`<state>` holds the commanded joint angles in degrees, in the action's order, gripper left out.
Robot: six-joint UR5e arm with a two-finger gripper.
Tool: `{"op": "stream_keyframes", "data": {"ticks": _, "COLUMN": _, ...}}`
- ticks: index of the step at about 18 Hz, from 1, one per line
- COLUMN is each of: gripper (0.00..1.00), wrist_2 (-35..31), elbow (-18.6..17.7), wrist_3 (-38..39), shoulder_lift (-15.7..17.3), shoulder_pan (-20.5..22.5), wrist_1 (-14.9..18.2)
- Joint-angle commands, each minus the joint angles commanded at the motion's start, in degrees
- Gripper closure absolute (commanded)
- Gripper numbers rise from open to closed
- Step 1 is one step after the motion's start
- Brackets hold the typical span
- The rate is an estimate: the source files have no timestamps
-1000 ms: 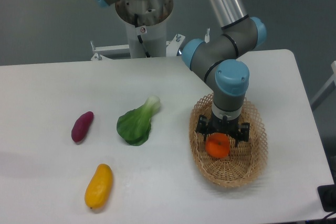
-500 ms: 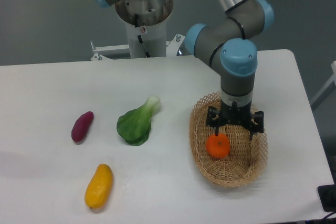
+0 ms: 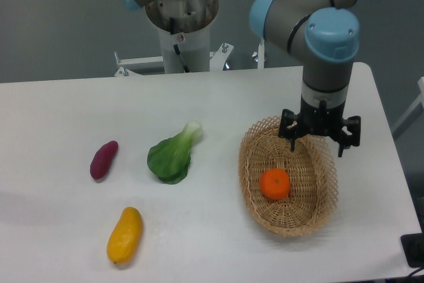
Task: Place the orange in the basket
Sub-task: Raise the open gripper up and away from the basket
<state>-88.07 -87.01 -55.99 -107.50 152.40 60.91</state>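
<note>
While the orange point(image 3: 275, 183) lies in the basket point(image 3: 255, 193), nothing grips it.
Above the basket's far rim hangs the hand point(image 3: 319, 141), fingers spread, released.

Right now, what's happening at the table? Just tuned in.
The arm has dropped the orange into the basket, where it lies alone. The pincer is open, holds nothing, and hangs above the basket's far end, up and to the right of where it was a second ago. On the table to the left lie a purple vegetable, a leafy green and a long yellow-orange fruit, none touched.
</note>
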Motion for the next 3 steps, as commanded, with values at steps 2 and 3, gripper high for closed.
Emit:
{"op": "stream_keyframes", "data": {"ticks": 2, "gripper": 0.00, "wrist_2": 0.1, "elbow": 0.0, "wrist_3": -1.2, "shoulder_lift": 1.2, "shoulder_pan": 0.4, "wrist_1": 0.2}}
{"op": "stream_keyframes", "data": {"ticks": 3, "gripper": 0.00, "wrist_2": 0.2, "elbow": -0.1, "wrist_3": -2.8, "shoulder_lift": 1.2, "shoulder_pan": 0.7, "wrist_1": 0.5}}
